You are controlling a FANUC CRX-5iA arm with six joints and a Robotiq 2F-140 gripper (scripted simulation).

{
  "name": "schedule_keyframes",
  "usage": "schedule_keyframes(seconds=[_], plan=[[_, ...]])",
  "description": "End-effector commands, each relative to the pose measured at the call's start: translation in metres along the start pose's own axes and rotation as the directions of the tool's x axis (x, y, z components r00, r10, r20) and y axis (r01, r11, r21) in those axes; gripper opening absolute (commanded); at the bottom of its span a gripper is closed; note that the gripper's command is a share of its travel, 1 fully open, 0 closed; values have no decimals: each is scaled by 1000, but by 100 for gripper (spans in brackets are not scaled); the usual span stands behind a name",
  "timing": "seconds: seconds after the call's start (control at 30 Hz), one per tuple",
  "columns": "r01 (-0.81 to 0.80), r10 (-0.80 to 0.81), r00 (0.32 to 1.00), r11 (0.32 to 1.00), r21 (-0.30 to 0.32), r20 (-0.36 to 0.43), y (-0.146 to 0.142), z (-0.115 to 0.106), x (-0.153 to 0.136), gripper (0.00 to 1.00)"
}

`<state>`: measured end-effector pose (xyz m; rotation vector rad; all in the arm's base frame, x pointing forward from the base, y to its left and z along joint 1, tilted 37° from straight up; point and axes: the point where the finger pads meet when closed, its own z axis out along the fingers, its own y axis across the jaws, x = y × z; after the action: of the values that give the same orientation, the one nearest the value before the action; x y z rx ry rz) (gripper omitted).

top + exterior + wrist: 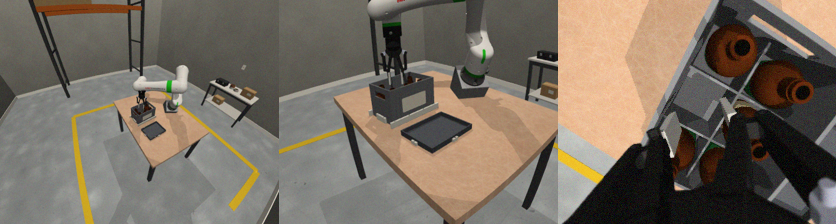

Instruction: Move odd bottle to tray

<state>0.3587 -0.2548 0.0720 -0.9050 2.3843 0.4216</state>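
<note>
1. The end effector (141, 106) (396, 84) (700, 115) stood part-open over the crate (138, 119) (384, 104) (683, 67), apparently gripping nothing, probably to straddle a neck.
2. Bottles (147, 107) (410, 79) (725, 65) stood in dividers; the odd one could not be told.
3. The tray (153, 130) (436, 130) lay near, presumably for easy transfer.

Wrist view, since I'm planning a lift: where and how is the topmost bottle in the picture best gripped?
By its neck, I'd say, coming straight down with the tool, fingers on opposite sides. The bottle stands mouth up, its neck narrower than its shoulders, while the crate walls and dividers crowd its body.
</note>
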Motion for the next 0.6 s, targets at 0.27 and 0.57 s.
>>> schedule_keyframes(seconds=[0.27,0.57], plan=[[0,0,1000,1000,1,-1,0,3,0,44],[0,0,1000,1000,1,-1,0,4,0,44]])
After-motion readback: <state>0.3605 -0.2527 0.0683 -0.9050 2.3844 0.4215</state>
